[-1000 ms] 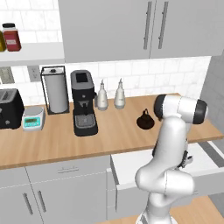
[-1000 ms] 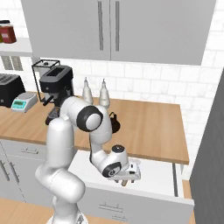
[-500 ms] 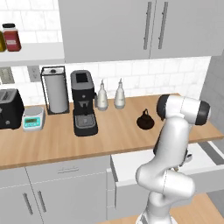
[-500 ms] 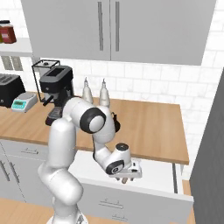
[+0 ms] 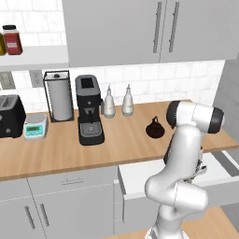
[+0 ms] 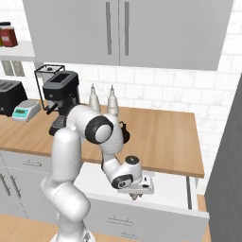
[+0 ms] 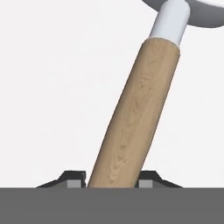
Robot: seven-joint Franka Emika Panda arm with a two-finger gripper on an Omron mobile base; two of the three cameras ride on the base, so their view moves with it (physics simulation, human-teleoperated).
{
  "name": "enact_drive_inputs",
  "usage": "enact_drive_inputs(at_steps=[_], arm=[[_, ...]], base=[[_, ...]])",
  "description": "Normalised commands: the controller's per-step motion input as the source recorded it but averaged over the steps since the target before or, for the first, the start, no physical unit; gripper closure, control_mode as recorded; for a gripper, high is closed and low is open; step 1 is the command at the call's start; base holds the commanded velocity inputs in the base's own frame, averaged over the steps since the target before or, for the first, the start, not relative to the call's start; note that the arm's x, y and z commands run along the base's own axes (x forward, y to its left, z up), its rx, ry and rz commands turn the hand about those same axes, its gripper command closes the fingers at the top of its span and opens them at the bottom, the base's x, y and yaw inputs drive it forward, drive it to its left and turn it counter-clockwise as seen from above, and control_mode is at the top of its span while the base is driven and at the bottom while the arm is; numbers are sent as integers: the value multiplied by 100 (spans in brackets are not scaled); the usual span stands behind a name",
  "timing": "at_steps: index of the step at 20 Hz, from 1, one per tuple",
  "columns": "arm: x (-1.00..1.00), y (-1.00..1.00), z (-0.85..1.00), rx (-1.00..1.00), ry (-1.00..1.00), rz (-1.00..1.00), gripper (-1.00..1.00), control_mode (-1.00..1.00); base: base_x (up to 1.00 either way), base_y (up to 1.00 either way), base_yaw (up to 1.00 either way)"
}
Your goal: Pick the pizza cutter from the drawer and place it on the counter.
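Note:
The pizza cutter (image 7: 135,113) lies on the white floor of the open drawer (image 6: 94,177). Its brown wooden handle runs up the hand view to the silvery wheel (image 7: 205,13) at the top edge. My gripper (image 7: 111,177) reaches down into the drawer and its two dark fingertips (image 7: 74,177) press against both sides of the handle's lower end. In the right base view the gripper (image 6: 135,193) sits low inside the drawer, covering the cutter. The wood-grain counter (image 5: 121,140) runs just behind the drawer.
On the counter stand a squat dark knobbed object (image 5: 155,128), two pale bottles (image 5: 108,102), a black coffee machine (image 5: 88,109), a paper-towel holder (image 5: 58,95), a small scale (image 5: 35,127) and a toaster (image 5: 10,115). Grey wall cabinets (image 6: 123,33) hang overhead.
The hand has shifted slightly inside the drawer and stays low over its floor. The counter things have not moved.

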Motion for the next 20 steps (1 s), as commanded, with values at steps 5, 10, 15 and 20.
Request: enact_drive_inputs(at_steps=[5, 10, 15, 20], arm=[[-53, -34, 67, 0, 0, -10, 100, -100], [-46, -28, 77, 0, 0, -12, 100, -100], [1, -6, 98, 0, 0, -12, 100, -100], [5, -7, 100, 0, 6, -12, 100, -100]], base=[[0, 0, 0], [0, 0, 0], [0, 0, 0], [0, 0, 0]])
